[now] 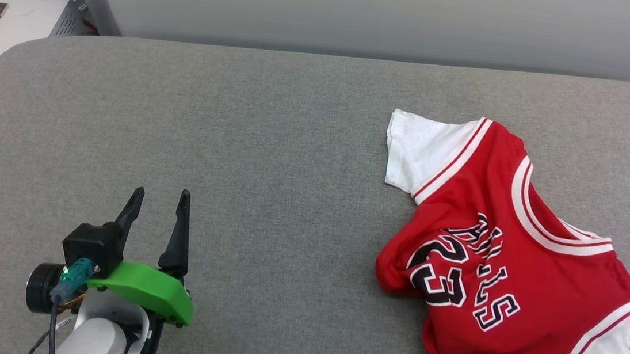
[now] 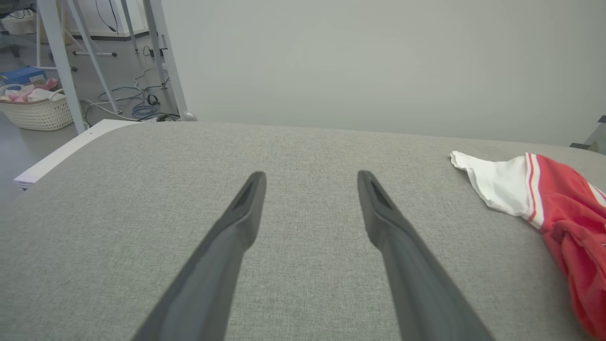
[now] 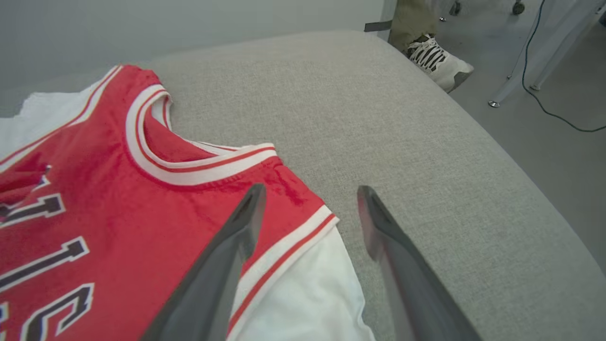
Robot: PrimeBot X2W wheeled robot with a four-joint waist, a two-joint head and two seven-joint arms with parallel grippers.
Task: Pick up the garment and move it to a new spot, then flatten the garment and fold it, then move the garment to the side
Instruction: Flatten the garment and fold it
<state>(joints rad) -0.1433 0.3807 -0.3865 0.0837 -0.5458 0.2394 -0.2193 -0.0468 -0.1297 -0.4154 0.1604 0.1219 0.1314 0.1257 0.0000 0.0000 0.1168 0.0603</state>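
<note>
The left jaws are spread wide over the bare grey surface [image 1: 272,138], with nothing between them. The garment [image 1: 503,259] lies rumpled well apart to their right, one white sleeve [image 2: 497,187] ahead and to that side. The right jaws are also spread, low over the garment's other sleeve [image 3: 303,293]. One finger [image 3: 222,270] is above the striped trim, and the second finger [image 3: 402,274] is above the grey cloth just beside the sleeve's edge. I cannot tell whether they touch the fabric. The collar [image 3: 189,173] lies just ahead of them. A person's shoe [image 3: 438,59] is on the floor beyond the surface, far ahead and to the right.
</note>
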